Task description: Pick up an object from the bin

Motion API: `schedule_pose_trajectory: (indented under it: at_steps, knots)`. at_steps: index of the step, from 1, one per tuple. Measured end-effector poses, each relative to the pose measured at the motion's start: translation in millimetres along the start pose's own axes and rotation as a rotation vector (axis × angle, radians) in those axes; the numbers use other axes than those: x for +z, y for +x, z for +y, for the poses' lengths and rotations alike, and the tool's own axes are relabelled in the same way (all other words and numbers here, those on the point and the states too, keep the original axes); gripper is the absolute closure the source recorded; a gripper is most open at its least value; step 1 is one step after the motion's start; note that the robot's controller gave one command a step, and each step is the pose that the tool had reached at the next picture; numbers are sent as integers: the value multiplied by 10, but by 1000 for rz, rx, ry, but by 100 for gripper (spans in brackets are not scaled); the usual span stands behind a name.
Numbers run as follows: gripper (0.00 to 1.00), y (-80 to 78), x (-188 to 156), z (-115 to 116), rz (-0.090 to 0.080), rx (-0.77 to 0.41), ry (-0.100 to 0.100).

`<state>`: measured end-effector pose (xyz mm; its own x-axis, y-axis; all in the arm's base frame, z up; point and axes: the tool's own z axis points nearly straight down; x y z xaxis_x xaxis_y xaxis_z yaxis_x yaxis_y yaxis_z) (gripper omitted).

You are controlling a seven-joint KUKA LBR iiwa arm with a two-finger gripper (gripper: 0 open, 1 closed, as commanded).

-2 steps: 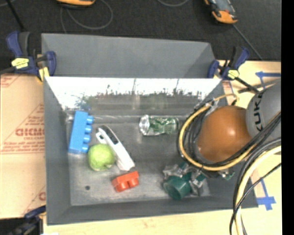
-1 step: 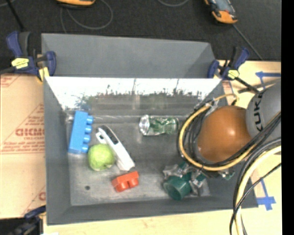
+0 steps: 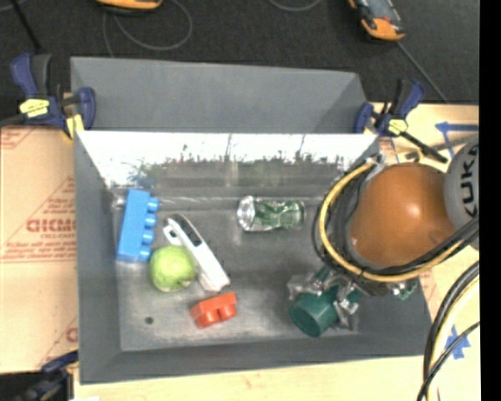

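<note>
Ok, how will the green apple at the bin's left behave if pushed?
The green apple looks round and smooth, so it would probably roll. The white handle-shaped thing touching it may block that side. Its curved skin could slip from a pinch.

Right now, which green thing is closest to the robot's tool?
The dark green cup, right by the tool at the bin's lower right. The light green ball lies far to the left; the shiny clear-and-green thing lies in the middle.

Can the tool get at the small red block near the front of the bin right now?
Probably yes: the red block lies uncovered on the bin floor, with bare floor between it and the tool.
</note>
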<state>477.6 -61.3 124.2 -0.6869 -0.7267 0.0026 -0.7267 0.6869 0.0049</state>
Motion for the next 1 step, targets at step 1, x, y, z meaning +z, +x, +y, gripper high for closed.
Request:
schedule_pose_trajectory:
  at_steps: [1]
  knots:
    - [100, -66, -398, -88, -7, 6, 11]
